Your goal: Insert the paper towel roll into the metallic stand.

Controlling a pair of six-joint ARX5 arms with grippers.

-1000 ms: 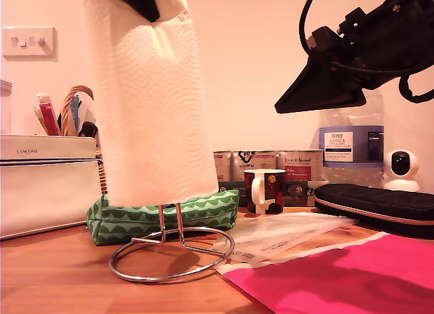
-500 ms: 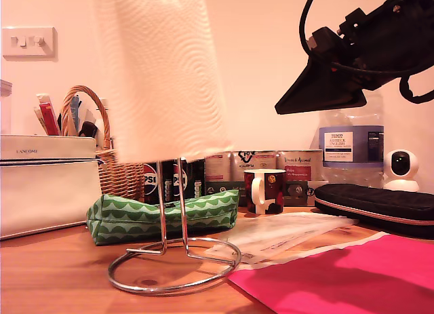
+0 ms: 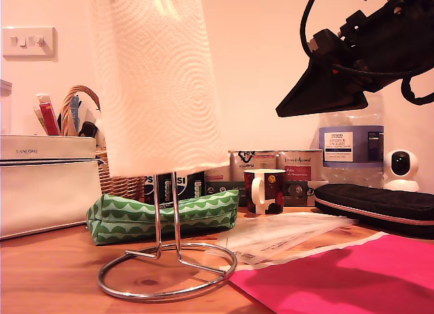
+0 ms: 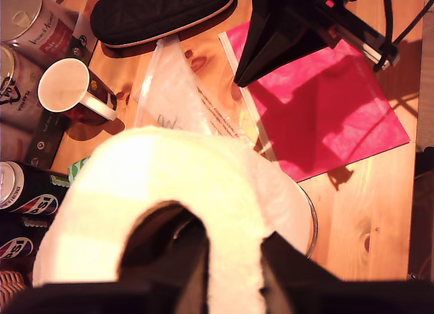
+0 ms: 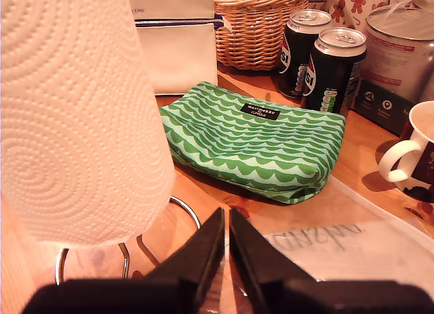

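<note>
The paper towel roll [image 3: 159, 83] is a tall white embossed cylinder hanging upright above the table at the exterior view's left. My first gripper [image 4: 234, 260] is shut on the roll's [image 4: 169, 185] top wall, one finger inside the core. It is above the exterior view's top edge. The metallic stand [image 3: 158, 216] is under the roll. Its two chrome wires rise from the ring base into the roll's underside, and their top is hidden. My second gripper [image 5: 226, 253] is shut on nothing, beside the roll [image 5: 74, 124] and above the ring [image 5: 186, 209]. It hangs high at the exterior view's right [image 3: 281, 110].
A green patterned pouch [image 3: 129, 219] lies just behind the stand, with a basket and drink cans [image 5: 332, 63] further back. A white case [image 3: 44, 185] stands at the exterior view's left. A mug [image 3: 264, 190], a black case [image 3: 376, 205], a clear bag [image 3: 285, 232] and a pink sheet [image 3: 352, 273] are at its right.
The roll rose from a second ago, baring more of the stand's wires, then came down a little. The ring base slid slightly toward the camera. The second gripper stayed put.
</note>
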